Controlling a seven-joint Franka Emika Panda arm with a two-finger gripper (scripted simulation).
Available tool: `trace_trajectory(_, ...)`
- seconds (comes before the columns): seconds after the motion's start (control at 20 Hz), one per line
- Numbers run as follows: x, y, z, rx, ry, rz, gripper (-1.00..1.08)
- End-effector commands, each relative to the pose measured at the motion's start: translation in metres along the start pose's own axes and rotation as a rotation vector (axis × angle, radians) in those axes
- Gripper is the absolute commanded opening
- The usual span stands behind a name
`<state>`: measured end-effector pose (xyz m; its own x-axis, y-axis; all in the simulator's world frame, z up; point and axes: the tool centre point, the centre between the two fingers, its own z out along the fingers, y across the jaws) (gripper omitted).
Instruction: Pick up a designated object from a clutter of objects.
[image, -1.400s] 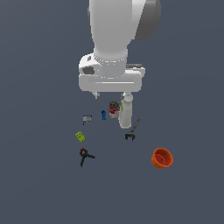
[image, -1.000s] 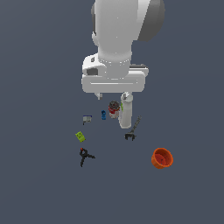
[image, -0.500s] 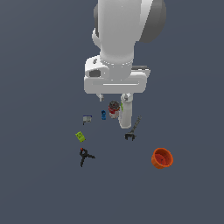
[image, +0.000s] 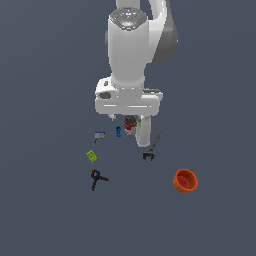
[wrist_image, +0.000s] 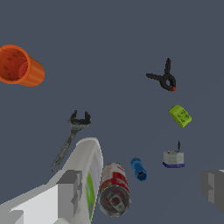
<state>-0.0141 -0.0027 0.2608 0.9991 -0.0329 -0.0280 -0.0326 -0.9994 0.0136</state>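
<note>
I see the claw (wrist_image: 142, 188), fingers apart, above the blue piece (wrist_image: 139, 169), beside the red can (wrist_image: 114, 189).

Bright-blue piece (wrist_image: 138, 169), orange bowl (wrist_image: 19, 66)

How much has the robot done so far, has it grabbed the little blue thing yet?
Not yet. Done: the hand is up above the pile, fingers wide apart. In hand: nothing; the little blue piece stands on the floor beside the red can and white bottle. Left: go down over it, close on it and lift it.
</note>
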Motion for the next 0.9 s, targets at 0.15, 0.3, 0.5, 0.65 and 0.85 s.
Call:
trace_trajectory(0.15, -0.014, 0.011, 0.042, 0.008, 0.005, 0.084, 1.00)
trace_trajectory(0.3, -0.025, 0.019, 0.066, 0.012, 0.008, 0.138, 1.00)
trace_trajectory(0.5, -0.042, 0.028, 0.098, 0.016, 0.012, 0.210, 1.00)
trace_trajectory(0.65, -0.057, 0.034, 0.119, 0.019, 0.015, 0.264, 1.00)
trace_trajectory(0.85, -0.075, 0.042, 0.141, 0.020, 0.019, 0.324, 1.00)
